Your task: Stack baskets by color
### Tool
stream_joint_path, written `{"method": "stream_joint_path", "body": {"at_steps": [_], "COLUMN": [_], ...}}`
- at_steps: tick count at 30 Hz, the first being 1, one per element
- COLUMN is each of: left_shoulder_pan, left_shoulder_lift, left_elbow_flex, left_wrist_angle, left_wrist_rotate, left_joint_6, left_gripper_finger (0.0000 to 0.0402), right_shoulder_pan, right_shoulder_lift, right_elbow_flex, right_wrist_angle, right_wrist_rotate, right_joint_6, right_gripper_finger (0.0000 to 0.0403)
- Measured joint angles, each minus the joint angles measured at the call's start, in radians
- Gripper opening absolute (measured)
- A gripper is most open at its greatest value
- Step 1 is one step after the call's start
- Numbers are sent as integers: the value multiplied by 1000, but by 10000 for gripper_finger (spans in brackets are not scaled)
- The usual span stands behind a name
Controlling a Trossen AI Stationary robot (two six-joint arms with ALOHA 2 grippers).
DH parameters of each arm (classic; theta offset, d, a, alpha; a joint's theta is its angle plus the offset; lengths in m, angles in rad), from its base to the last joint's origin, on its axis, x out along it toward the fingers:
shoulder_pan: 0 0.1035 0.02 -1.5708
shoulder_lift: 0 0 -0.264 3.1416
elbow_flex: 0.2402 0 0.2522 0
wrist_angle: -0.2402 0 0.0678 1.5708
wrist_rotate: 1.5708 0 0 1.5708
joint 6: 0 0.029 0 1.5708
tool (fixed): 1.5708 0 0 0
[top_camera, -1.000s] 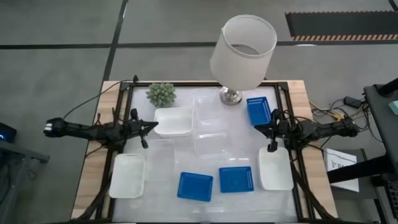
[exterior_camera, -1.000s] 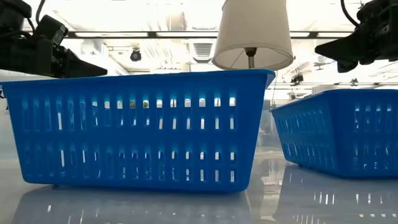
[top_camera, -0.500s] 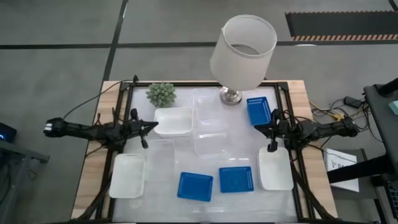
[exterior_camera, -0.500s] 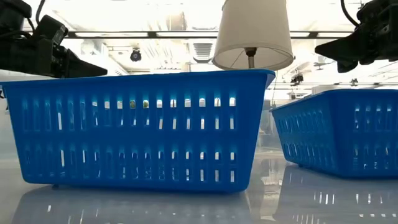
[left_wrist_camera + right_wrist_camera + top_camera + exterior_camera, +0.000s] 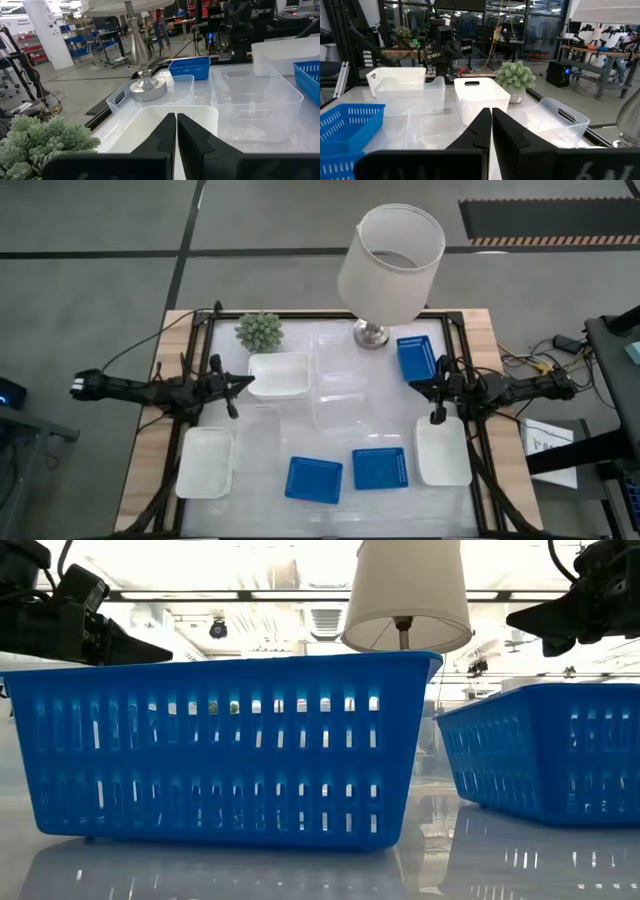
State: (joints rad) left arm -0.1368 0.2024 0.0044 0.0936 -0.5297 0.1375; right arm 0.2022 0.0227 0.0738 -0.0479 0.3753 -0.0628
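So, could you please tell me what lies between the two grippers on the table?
In the high view, a white basket and clear baskets lie between the left gripper and right gripper.

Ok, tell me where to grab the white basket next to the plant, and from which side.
Take the white basket by its left short wall, coming from above with one finger inside and one outside. It sits upright and open-topped, and that thin rim lies right ahead of the shut left gripper. Its right side stands close to a clear basket, leaving less room there.
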Motion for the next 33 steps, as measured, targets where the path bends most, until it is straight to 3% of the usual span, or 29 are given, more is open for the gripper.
{"method": "stream_joint_path", "body": {"at_steps": [12, 18, 24, 30, 33], "left_shoulder_pan": [0, 0, 0, 0, 0], "left_shoulder_lift": [0, 0, 0, 0, 0], "left_elbow_flex": [0, 0, 0, 0, 0], "left_wrist_angle": [0, 0, 4, 136, 210], "left_wrist_rotate": [0, 0, 1, 7, 4], "left_joint_6": [0, 0, -2, -302, -307], "left_gripper_finger": [0, 0, 0, 0, 0], "right_shoulder_pan": [0, 0, 0, 0, 0], "right_shoulder_lift": [0, 0, 0, 0, 0], "right_elbow_flex": [0, 0, 0, 0, 0], "right_wrist_angle": [0, 2, 23, 23, 43], "right_wrist_rotate": [0, -34, -34, -34, -34], "right_joint_6": [8, 284, 298, 297, 298], "right_gripper_finger": [9, 9, 9, 9, 9]}}
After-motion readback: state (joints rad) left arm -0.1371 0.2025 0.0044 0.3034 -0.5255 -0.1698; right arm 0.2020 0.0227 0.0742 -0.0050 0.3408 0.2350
